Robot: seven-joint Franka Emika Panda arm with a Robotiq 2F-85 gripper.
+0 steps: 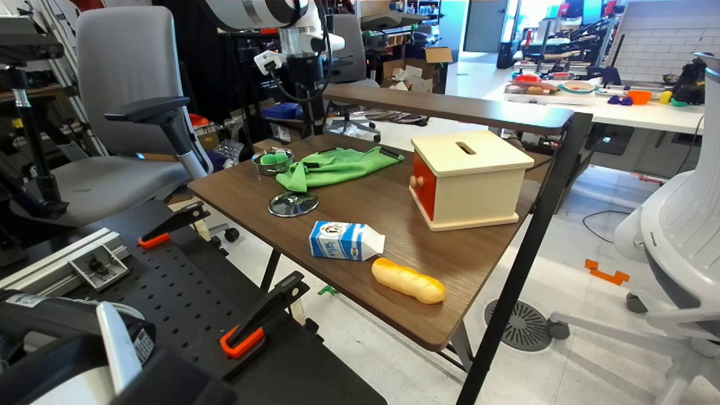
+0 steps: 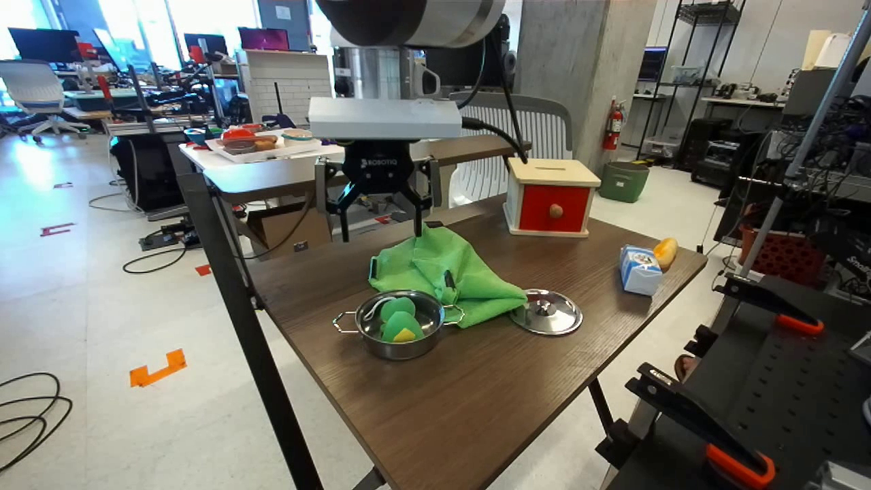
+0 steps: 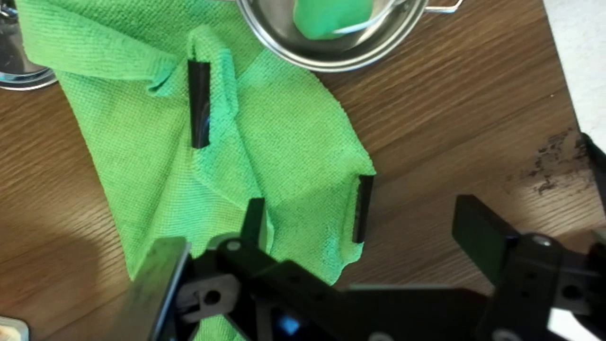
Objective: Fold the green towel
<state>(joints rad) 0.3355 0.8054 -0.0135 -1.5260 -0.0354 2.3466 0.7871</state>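
Below your gripper (image 2: 382,233), its fingers spread apart, the green towel (image 2: 418,264) lies crumpled on the table (image 2: 476,401). You see one fingertip above it, the other past its edge.

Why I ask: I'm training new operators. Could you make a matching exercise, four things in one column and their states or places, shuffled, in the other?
Things:
1. towel
2. pot
3. carton
4. end effector

States or places:
A. lying on its side near the bread
B. uncovered, with green objects inside
C. open, above the table
D. rumpled, with black strips

Right pairs: 1-D; 2-B; 3-A; 4-C
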